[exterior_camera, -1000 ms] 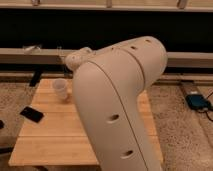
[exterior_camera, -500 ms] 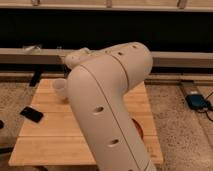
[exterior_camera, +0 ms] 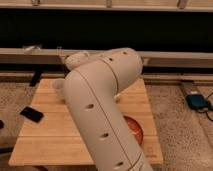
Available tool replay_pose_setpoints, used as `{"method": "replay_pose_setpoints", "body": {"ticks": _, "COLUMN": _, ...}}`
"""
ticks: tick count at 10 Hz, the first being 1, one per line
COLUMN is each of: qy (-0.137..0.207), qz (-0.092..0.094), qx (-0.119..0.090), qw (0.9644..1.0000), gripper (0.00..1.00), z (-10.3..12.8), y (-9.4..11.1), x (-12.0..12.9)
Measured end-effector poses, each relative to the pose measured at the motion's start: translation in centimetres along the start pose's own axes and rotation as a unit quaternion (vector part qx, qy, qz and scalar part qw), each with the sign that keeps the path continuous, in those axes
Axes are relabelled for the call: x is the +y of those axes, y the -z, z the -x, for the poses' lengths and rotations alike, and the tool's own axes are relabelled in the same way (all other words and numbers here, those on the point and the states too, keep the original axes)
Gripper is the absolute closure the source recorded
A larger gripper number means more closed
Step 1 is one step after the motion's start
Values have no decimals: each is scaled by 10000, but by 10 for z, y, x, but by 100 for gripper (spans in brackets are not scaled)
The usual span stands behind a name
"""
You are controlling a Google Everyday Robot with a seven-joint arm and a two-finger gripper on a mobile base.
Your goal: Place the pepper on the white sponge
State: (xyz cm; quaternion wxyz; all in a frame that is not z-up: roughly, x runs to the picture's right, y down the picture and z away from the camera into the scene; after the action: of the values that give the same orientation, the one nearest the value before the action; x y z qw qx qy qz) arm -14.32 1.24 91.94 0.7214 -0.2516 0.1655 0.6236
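Arm [exterior_camera: 100, 115]: the big white link rises from the bottom edge to an elbow at upper centre, then folds left towards a rounded joint. It fills the middle of the camera view and covers the middle of the worktop [exterior_camera: 45, 140].

Gripper: not seen anywhere. Judged to be down behind the arm, over the far-left part of the worktop. Whether it is apart, together or clamped on something, I cannot tell.

Pepper: not visible, hidden by the arm or already carried. Long axis and stem direction cannot be read.

Sponge: not visible either, presumably behind the same link.

Visible:
- bowl [exterior_camera: 135, 131], orange-red, a sliver showing at the arm's right side, near the front right of the worktop.
- cup [exterior_camera: 58, 85], pale, peeking out just left of the arm, far-left area.
- flat black object [exterior_camera: 32, 114] at the worktop's left edge; on or off it, unclear.
- blue item [exterior_camera: 198, 101] on the floor, well to the right.

Judgement: the folded pose suggests the arm is reaching down onto the far-left worktop. Progress of the placement cannot be confirmed.
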Motion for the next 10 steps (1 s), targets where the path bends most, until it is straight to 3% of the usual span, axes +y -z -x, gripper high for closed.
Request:
{"method": "replay_pose_setpoints", "body": {"ticks": 3, "qy": -45, "qz": -31, "qx": -74, "qw": 10000, "gripper": 100, "z": 12, "y": -8, "x": -7}}
{"method": "replay_pose_setpoints", "body": {"ticks": 8, "qy": -36, "qz": 25, "qx": -380, "qw": 9993, "gripper": 100, "z": 30, "y": -6, "x": -2}}
{"method": "replay_pose_setpoints", "body": {"ticks": 9, "qy": -34, "qz": 36, "qx": -427, "qw": 9991, "gripper": 98, "z": 33, "y": -6, "x": -1}}
{"method": "replay_pose_setpoints", "body": {"ticks": 10, "qy": -31, "qz": 44, "qx": -472, "qw": 9989, "gripper": 90, "z": 35, "y": -6, "x": 0}}
